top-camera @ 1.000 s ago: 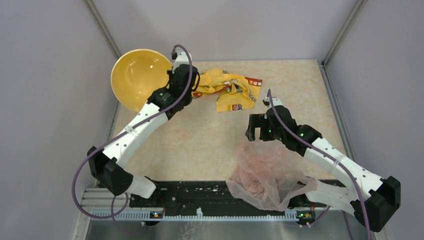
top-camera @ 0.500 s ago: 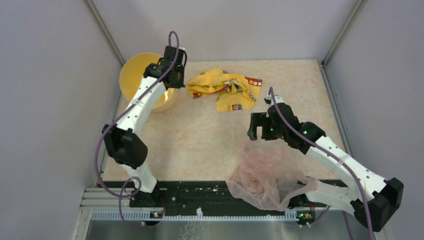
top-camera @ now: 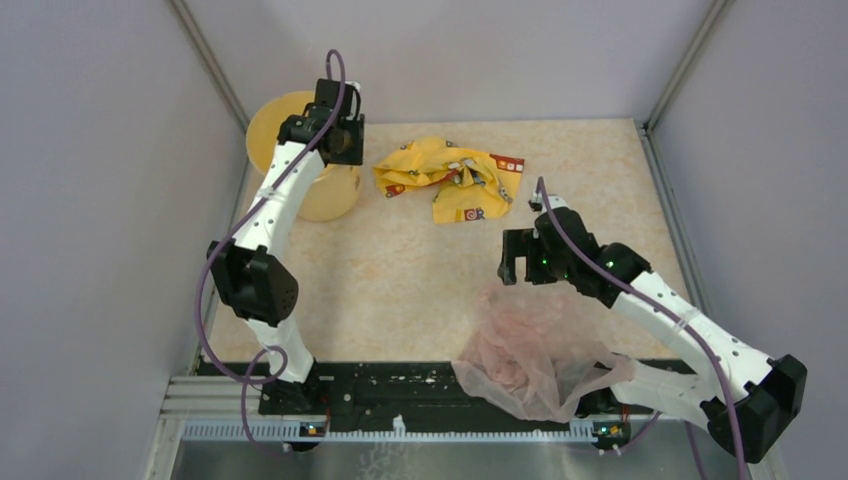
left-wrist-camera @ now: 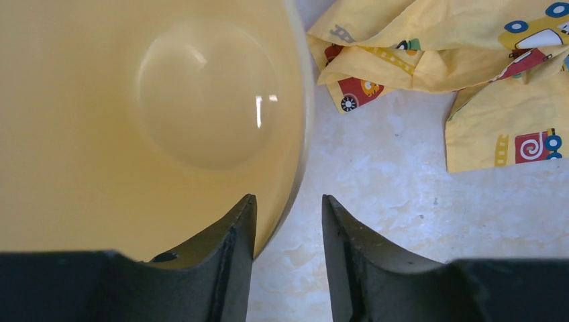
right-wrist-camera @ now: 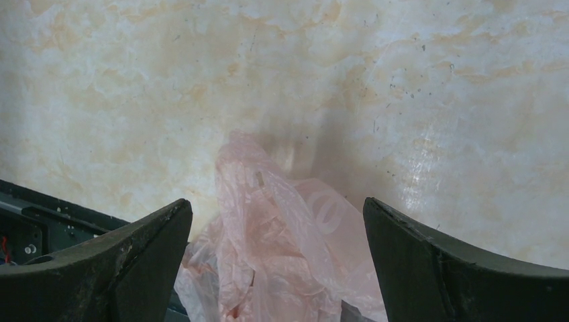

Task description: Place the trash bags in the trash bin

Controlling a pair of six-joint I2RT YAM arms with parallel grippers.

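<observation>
The trash bin (top-camera: pixel 325 195) stands upright at the table's far left; its orange-yellow inside (left-wrist-camera: pixel 134 100) fills the left half of the left wrist view. My left gripper (top-camera: pixel 340 150) is over the bin's right rim. Its jaws are a little apart, one finger inside the rim and one outside (left-wrist-camera: pixel 288 201), with bare table showing between them. The pale pink trash bag (top-camera: pixel 530 350) lies crumpled at the near edge, partly over the black rail. My right gripper (top-camera: pixel 515 258) is wide open and empty, just behind the bag. The bag (right-wrist-camera: pixel 282 255) shows between its fingers in the right wrist view.
A crumpled yellow printed wrapper (top-camera: pixel 450 175) lies at the back centre, right of the bin; it also shows in the left wrist view (left-wrist-camera: pixel 470 54). Grey walls close in the left, right and back. A black rail (top-camera: pixel 400 385) runs along the near edge.
The bin went from tilted, mouth toward the camera, to upright against the far left. My left arm came down and turned with it. The right arm barely moved.
</observation>
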